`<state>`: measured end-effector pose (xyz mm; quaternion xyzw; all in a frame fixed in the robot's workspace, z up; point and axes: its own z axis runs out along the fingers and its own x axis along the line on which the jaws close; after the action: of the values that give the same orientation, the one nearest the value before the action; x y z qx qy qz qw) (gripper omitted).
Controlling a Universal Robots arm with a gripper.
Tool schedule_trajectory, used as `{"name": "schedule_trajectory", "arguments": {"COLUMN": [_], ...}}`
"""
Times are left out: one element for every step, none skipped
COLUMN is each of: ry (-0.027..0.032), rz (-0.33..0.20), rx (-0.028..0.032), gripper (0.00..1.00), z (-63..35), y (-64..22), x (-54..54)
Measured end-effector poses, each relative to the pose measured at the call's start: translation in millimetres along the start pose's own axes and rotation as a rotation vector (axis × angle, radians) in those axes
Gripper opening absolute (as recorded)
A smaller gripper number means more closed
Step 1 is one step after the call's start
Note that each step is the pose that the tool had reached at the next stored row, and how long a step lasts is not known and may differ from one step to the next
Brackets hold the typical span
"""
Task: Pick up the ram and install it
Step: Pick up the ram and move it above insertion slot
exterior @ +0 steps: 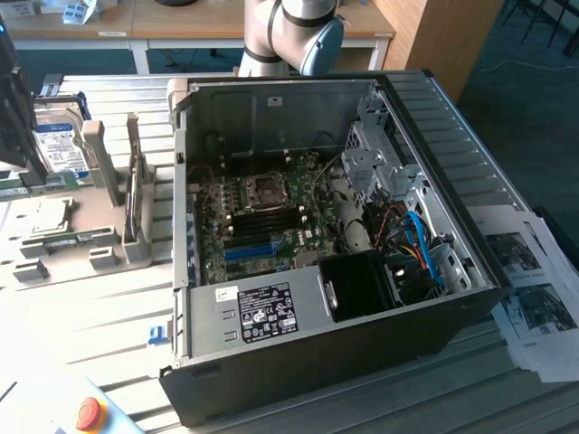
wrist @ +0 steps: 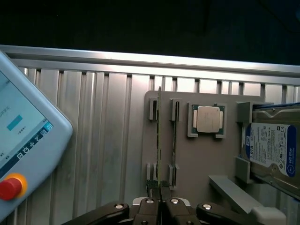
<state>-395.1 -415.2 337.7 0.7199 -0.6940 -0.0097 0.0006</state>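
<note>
Ram (wrist: 159, 140) sits edge-on in the pincer (wrist: 161, 199), whose jaws are pressed together on the stick's near end. The thin green board runs out from the fingertips over a grey holder plate (wrist: 201, 164), close alongside a second stick (wrist: 174, 140) seated between slot posts. Whether the pinched one touches its own posts I cannot tell. Beyond the second stick a processor chip (wrist: 207, 119) lies in a square recess. Past that, a hard drive (wrist: 271, 149) with a blue-white label sits in a bracket. The plate rests on a ribbed metal tabletop (wrist: 93, 140), beside a pendant (wrist: 23, 136) carrying a red button. In the exterior view the open computer case (exterior: 380, 353) sits at the centre with the motherboard (exterior: 262, 217) inside. The holder is at nine o'clock and papers (exterior: 534, 298) lie at four o'clock.
</note>
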Motion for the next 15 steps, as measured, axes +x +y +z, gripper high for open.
{"name": "schedule_trajectory", "arguments": {"ry": [0.0000,-0.0001,0.0000,0.0000,-0.0001,0.0000,-0.0001,-0.0001,-0.0001,0.0000,-0.0001,-0.0001,-0.0001,-0.0001,-0.0001], "rz": [0.000,0.000,0.000,0.000,0.000,0.000,0.000,0.001,0.001,0.001,0.002,0.003,0.004,0.004,0.005], "rx": [0.0001,0.0001,0.0001,0.0000,0.0001,0.0000,0.0001,0.0001,0.0001,0.0001,0.0001,0.0000,0.0001,0.0001,0.0000], "gripper": [0.12,0.12,0.12,0.12,0.12,0.12,0.12,0.12,0.12,0.12,0.12,0.12,0.12,0.12,0.12], "z": [-1.3,-2.8,-4.0,-5.0,-5.9,-6.9,-7.7,-8.6,-9.4,-10.2,-10.9,-11.8,-12.7,-13.6,-14.9], "y": [0.0,0.1,0.1,0.1,0.1,0.1,0.1,0.1,0.1,0.2,0.2,0.2,0.2,0.2,0.2], "x": [0.0,0.0,0.0,-0.1,-0.1,-0.1,-0.1,-0.1,-0.1,-0.1,-0.2,-0.2,-0.2,-0.2,-0.2]}}
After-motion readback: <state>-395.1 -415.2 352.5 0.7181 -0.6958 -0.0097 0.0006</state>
